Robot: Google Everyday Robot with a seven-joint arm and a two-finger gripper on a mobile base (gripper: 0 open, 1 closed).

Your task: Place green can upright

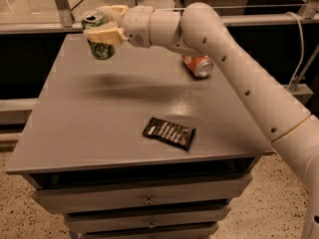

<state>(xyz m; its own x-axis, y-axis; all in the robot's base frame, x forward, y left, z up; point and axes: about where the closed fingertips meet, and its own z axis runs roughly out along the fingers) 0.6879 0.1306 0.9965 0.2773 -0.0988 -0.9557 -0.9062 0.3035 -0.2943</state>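
green can (102,51): held aloft
Near upright, pull-tab end up, clamped in tool (97,23) over far-left corner of counter (99,128).

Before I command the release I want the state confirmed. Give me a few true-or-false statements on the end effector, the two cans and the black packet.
1. The end effector is shut on the green can. True.
2. The green can rests on the table. False: it is held in the air over the table's far-left part, top end up.
3. The orange can stands upright. False: it lies on its side on the table.
4. The black packet lies flat near the table's front edge. True.
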